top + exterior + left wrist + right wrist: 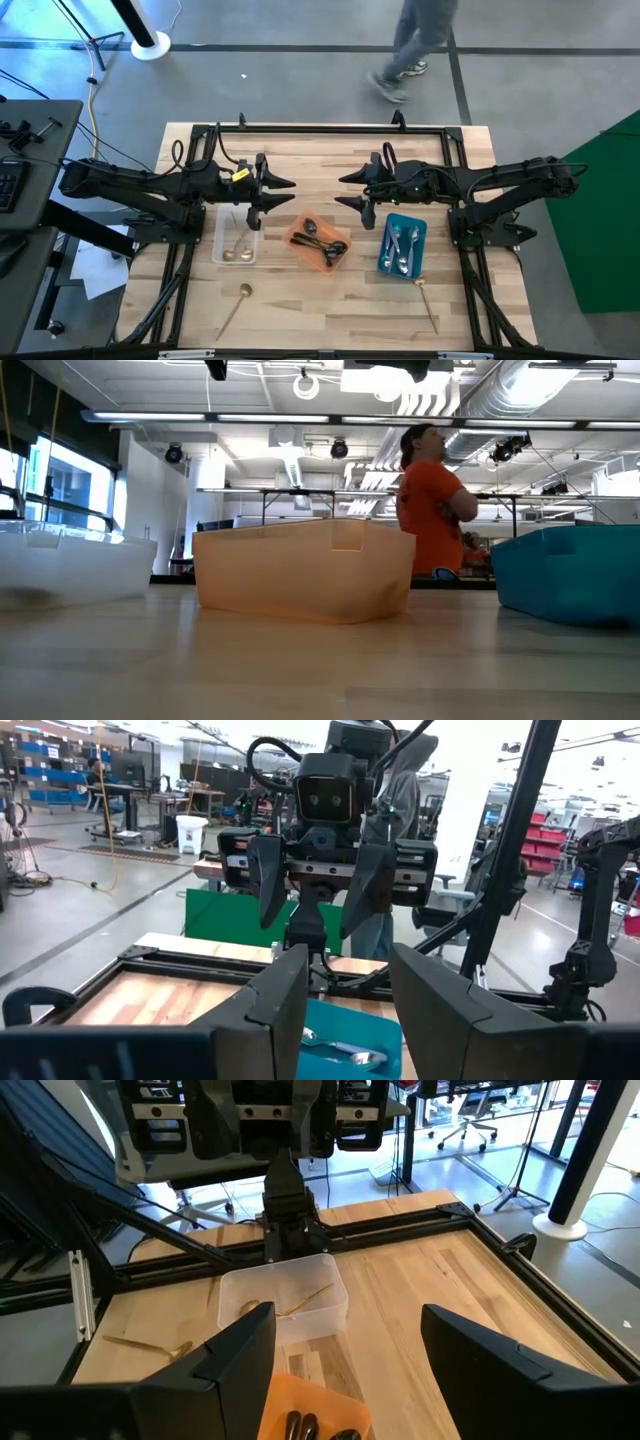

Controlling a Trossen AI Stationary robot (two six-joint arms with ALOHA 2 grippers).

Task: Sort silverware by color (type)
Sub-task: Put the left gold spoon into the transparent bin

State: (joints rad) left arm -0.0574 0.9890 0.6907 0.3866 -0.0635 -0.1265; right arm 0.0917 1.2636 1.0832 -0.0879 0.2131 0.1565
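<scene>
Lying loose on the surface with handles running diagonally, one gold spoon sits nearer the released, empty left gripper, another nearer the released right gripper.

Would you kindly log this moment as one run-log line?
left gripper: open, empty, high above table | right gripper: open, empty, near blue tray | loose on table: two gold spoons | orange tray: black spoons
</scene>
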